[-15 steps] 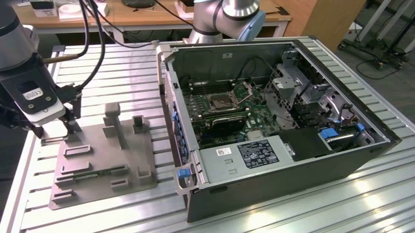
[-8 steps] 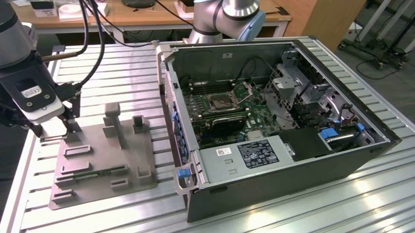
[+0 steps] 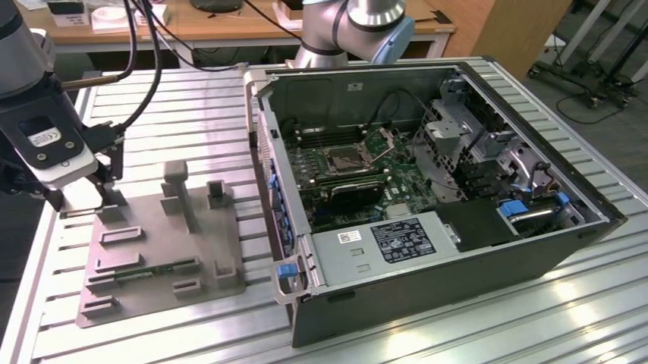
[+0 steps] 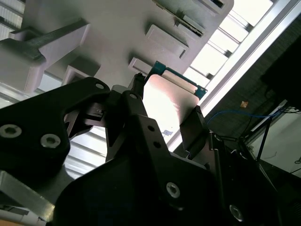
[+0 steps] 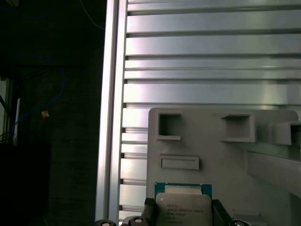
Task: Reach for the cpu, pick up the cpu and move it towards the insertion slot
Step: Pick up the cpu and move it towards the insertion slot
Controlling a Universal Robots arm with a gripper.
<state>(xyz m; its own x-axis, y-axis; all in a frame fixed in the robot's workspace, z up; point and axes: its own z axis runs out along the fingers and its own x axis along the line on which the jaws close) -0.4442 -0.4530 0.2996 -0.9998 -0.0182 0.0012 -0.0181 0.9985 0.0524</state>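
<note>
Second wrist view has the gripper's (image 4: 165,101) two black fingers (image 4: 190,128) pressed against opposite edges of the small flat square cpu (image 4: 162,107), silver-grey metal on top with a green rim, so the hand is clamped on the chip. It sits over a corner of the grey plastic tray (image 4: 117,28); lifted, not resting. From the exterior view, the gripper (image 3: 83,199) hangs at the tray's far corner on that view's left, well apart from the square silver metal-framed insertion slot (image 3: 350,157) inside the open black computer case (image 3: 456,262) on the slatted aluminium table (image 3: 486,334).

Arm (image 3: 357,23) reaching low at exterior view's left; claw (image 4: 165,107) pinching cpu (image 4: 164,92) by opposite edges.
</note>
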